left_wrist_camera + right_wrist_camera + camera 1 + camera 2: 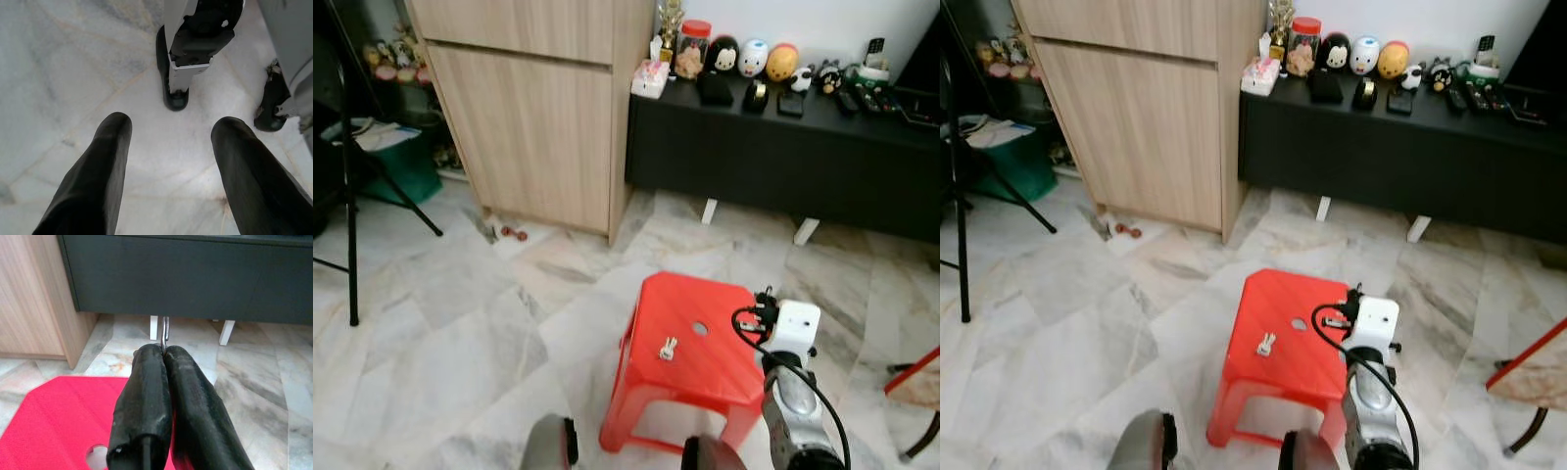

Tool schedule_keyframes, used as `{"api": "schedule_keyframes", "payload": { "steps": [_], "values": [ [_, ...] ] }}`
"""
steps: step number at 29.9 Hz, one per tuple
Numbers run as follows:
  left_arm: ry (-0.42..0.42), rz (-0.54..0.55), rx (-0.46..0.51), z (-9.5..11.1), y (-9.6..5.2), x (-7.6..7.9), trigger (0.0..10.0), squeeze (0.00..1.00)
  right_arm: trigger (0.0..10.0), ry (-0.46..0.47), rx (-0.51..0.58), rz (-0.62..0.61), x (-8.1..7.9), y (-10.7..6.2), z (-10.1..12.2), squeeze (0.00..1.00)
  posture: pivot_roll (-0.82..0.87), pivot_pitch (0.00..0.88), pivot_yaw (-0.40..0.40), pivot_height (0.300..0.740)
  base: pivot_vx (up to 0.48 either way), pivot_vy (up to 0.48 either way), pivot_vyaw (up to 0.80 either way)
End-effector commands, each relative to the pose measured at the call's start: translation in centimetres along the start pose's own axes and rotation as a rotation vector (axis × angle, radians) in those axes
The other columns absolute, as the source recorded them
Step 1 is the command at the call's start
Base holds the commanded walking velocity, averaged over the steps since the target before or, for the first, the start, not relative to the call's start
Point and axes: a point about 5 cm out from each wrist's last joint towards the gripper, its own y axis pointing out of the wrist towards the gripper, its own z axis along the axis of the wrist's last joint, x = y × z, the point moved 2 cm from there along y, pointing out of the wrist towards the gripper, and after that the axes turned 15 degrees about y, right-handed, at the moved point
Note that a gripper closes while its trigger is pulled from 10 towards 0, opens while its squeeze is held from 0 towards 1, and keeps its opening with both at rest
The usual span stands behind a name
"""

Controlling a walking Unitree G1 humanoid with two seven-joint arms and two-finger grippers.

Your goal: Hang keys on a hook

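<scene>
Right gripper [164, 352] fingers pinch a thin metal hook above the red stool [705, 367] bearing keys [667, 348]; left gripper [171, 129] fingers spread.

A red plastic stool [695, 343] with a round hole in its seat stands on the pale marble floor [460, 323]. Behind it, a light wooden cabinet [533, 108] stands just beside a low black table [783, 157] raised on white feet. Along the table's top sit a tissue box [650, 78], a red-lidded jar [691, 49], three round plush toys [753, 59] and some small dark items. At the left, black folding chair legs [352, 206] stand in front of a green bin [396, 162].
</scene>
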Motion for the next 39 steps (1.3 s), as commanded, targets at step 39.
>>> {"api": "schedule_keyframes", "payload": {
  "steps": [39],
  "values": [
    [0.063, -0.019, 0.171, 5.23, 0.7, 0.84, 10.0, 0.0, 10.0, 0.057, -0.038, -0.046, 0.93, 0.62, 0.31, 0.0, 0.08, 0.0, -0.111, 0.74, 0.0, -0.068, -0.04]
  ]
}}
